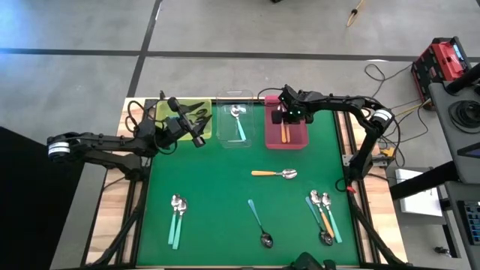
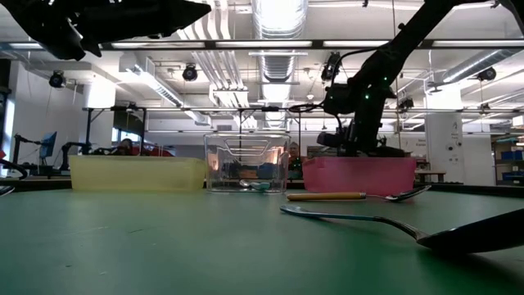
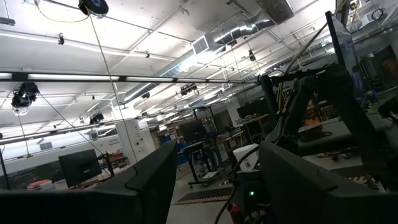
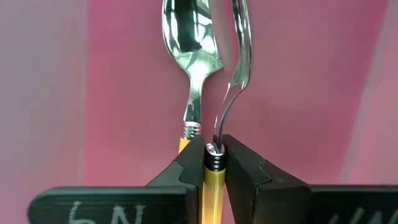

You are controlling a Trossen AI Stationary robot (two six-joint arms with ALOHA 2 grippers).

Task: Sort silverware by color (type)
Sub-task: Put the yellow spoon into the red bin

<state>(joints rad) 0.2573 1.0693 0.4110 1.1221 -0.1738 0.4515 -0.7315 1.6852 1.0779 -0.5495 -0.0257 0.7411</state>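
My right gripper (image 1: 286, 118) is over the pink bin (image 1: 268, 142), shut on an orange-handled spoon (image 4: 233, 68). A second orange-handled spoon (image 4: 189, 43) lies on the bin's floor beside it. My left gripper (image 1: 193, 129) hovers open at the yellow-green bin (image 1: 161, 112), tipped upward, with nothing between its fingers (image 3: 149, 186). A teal-handled spoon (image 1: 239, 124) lies in the clear bin (image 1: 221, 142). Flat on the green mat lie an orange spoon (image 1: 274, 174), two teal spoons (image 1: 176, 219), one dark-bowled teal spoon (image 1: 260, 225) and a mixed cluster (image 1: 322, 217). My right gripper pinches the spoon between its two fingers at the orange handle's end (image 4: 213, 168), just behind the metal neck. The fingers slant steeply down from above and cross the handle. The bowl (image 4: 241, 31) sticks out beside the fingertips, edge-on, in the pink bin.
The three bins stand in a row along the mat's far edge. The mat's middle (image 1: 217, 180) is bare between the loose spoons. Wooden table edges and cables flank the mat. The orange spoon (image 2: 327, 196) and a dark spoon (image 2: 426, 233) lie close before the low camera.
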